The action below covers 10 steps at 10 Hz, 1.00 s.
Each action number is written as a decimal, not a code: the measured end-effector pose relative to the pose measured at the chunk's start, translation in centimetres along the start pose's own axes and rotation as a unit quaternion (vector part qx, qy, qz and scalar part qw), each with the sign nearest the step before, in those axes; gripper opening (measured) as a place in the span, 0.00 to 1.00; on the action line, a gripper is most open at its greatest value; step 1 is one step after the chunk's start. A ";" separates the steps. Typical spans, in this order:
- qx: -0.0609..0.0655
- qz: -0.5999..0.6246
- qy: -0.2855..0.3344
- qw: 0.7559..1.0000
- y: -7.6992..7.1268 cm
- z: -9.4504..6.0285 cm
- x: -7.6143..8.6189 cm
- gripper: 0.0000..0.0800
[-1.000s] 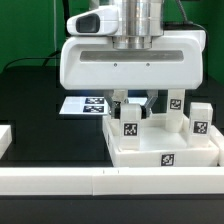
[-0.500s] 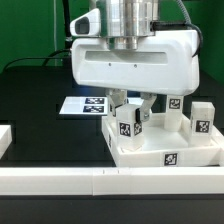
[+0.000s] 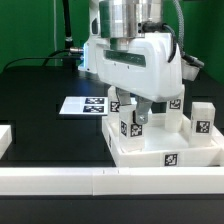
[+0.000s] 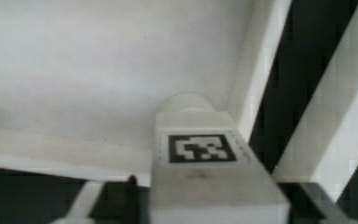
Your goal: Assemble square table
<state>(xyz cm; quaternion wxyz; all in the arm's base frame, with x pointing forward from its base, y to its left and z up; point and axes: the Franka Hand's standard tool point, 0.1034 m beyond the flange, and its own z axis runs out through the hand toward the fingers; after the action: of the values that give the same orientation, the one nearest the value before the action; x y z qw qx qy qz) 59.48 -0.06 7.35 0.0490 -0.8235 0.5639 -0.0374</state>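
The tool (image 3: pixel 134 108) stands right above a leg (image 3: pixel 131 123), jaws flanking it; whether they grip it I cannot tell. That leg stands upright in the slab (image 3: pixel 165 150) below. Judged step: screwing this leg in; next, regrip and turn again. Further legs stand beyond.

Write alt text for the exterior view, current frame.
A white robot arm's end effector stands over a tagged white leg at the near corner of the square table slab, with three more legs standing in other corners. The marker board lies flat on the black table behind, and a white border rail crosses the foreground.
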 end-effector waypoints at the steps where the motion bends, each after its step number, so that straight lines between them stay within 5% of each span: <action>1: 0.000 -0.019 0.000 1.000 0.0 0.0 0.0 0.61; 2: 0.000 -0.059 0.000 0.998 0.0 -0.1 0.1 0.61; 3: 0.000 -0.112 0.001 0.994 0.0 -0.1 0.0 0.77; 4: 0.000 -0.172 0.001 0.985 0.0 -0.1 0.1 0.80; 10: -0.013 -0.481 -0.011 0.877 -0.1 -0.2 -0.1 0.81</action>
<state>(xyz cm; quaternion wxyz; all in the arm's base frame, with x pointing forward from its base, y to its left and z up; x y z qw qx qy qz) 59.53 0.04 7.59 0.0203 -0.9941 0.0984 -0.0402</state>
